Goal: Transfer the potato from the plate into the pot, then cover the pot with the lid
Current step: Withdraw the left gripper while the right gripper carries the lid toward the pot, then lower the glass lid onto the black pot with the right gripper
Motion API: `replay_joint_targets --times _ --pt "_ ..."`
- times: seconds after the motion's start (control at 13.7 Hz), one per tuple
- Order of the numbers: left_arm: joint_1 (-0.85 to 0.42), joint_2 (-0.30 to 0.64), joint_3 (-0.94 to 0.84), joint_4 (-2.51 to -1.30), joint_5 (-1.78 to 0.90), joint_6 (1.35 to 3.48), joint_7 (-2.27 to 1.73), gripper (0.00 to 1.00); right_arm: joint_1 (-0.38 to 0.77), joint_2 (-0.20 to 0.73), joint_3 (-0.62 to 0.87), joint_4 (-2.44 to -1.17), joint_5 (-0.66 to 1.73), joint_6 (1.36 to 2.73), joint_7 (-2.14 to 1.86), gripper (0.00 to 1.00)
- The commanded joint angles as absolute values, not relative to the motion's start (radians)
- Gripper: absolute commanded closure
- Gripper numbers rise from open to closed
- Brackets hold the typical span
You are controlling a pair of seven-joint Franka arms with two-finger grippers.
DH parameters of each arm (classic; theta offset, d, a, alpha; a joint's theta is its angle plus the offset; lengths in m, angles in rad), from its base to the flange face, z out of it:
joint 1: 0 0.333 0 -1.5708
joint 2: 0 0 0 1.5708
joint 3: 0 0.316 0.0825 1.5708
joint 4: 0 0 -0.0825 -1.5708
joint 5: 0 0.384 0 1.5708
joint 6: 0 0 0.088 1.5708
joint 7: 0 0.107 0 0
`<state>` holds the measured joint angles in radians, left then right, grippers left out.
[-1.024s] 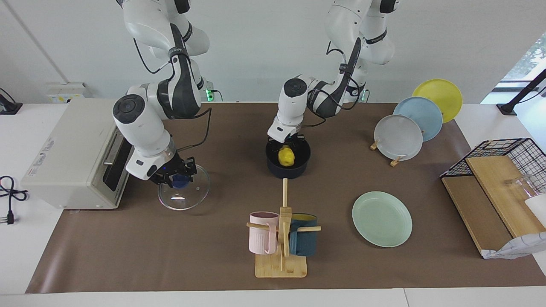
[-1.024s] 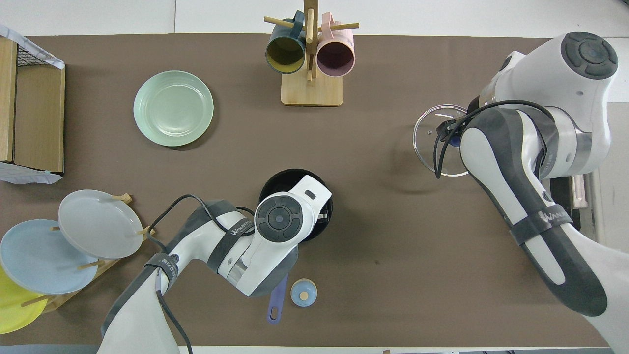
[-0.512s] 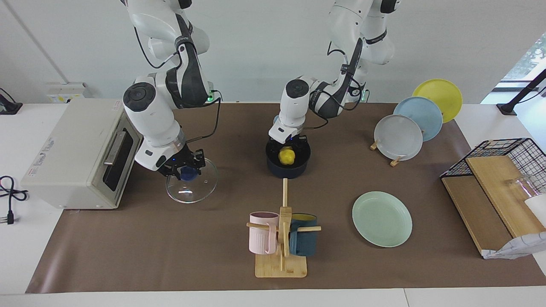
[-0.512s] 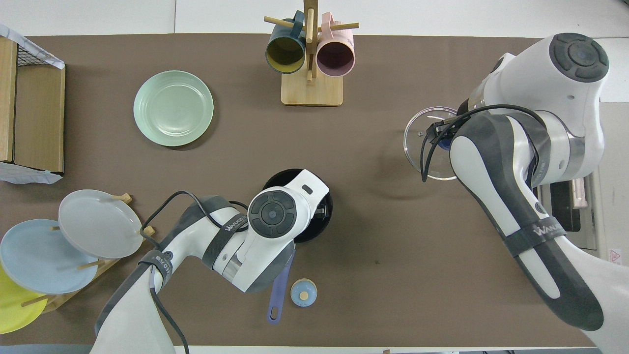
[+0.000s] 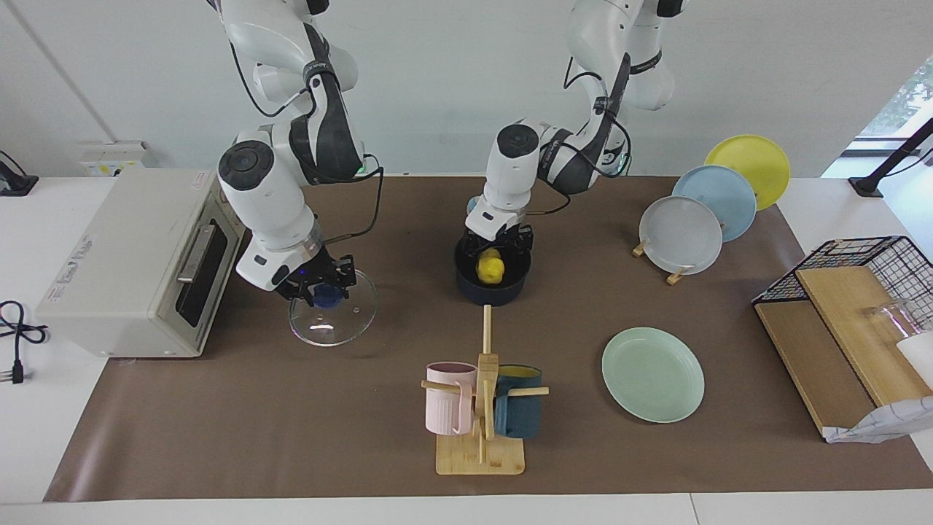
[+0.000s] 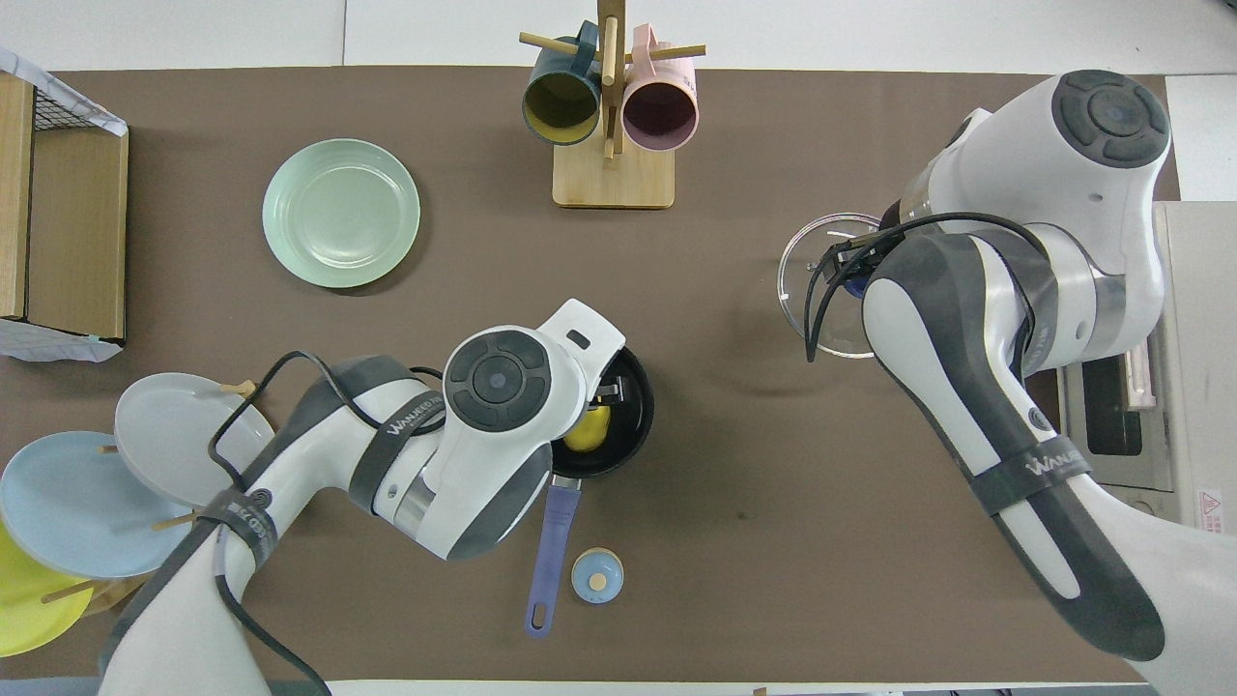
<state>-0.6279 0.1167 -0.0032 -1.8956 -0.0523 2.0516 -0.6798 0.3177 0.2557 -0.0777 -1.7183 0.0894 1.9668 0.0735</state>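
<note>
The yellow potato point(image 5: 490, 267) lies inside the dark navy pot point(image 5: 493, 290) in the middle of the table; it also shows in the overhead view point(image 6: 587, 428). The pot's blue handle point(image 6: 548, 556) points toward the robots. My left gripper point(image 5: 499, 243) hangs open just above the pot and the potato, holding nothing. My right gripper point(image 5: 326, 290) is shut on the blue knob of the glass lid point(image 5: 333, 317) and holds the lid a little above the table, toward the right arm's end. The mint-green plate point(image 5: 652, 374) is bare.
A toaster oven point(image 5: 131, 262) stands at the right arm's end, beside the lid. A mug rack point(image 5: 481, 408) stands farther from the robots than the pot. A plate rack point(image 5: 714, 204) and a wire basket with boards point(image 5: 853, 321) stand at the left arm's end. A small blue bell point(image 6: 596, 576) sits beside the pot's handle.
My right gripper has carried the lid up and toward the pot. My left gripper has risen from the pot, with the potato left inside.
</note>
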Motion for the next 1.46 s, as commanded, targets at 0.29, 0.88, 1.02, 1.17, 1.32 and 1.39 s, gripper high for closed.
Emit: replay_joint_targets --times 0.29,0.88,1.02,1.17,1.32,1.39 --pt "-0.364 -0.005 0.002 -1.740 -0.060 1.806 -0.436 0.00 0.586 0.258 -0.077 -1.609 0.094 1.934 0.538 1.00" --pt "-0.094 -0.029 -0.002 -1.597 -0.005 1.544 0.005 0.00 0.805 0.387 -0.075 -1.522 -0.028 1.950 0.822 1.00" --pt "-0.097 -0.018 -0.002 -1.545 -0.003 1.476 -0.001 0.00 0.807 0.387 -0.074 -1.545 -0.020 1.957 0.833 1.00" --pt "-0.094 -0.025 -0.002 -1.552 -0.003 1.483 -0.002 0.00 0.807 0.384 -0.074 -1.562 -0.021 1.960 0.838 1.00" --pt "-0.094 -0.025 -0.003 -1.562 -0.005 1.508 -0.002 0.00 0.802 0.383 -0.074 -1.565 -0.017 1.974 0.838 1.00" --pt "-0.095 -0.029 -0.003 -1.580 -0.005 1.534 -0.003 0.00 0.799 0.383 -0.074 -1.572 -0.015 1.977 0.839 1.00"
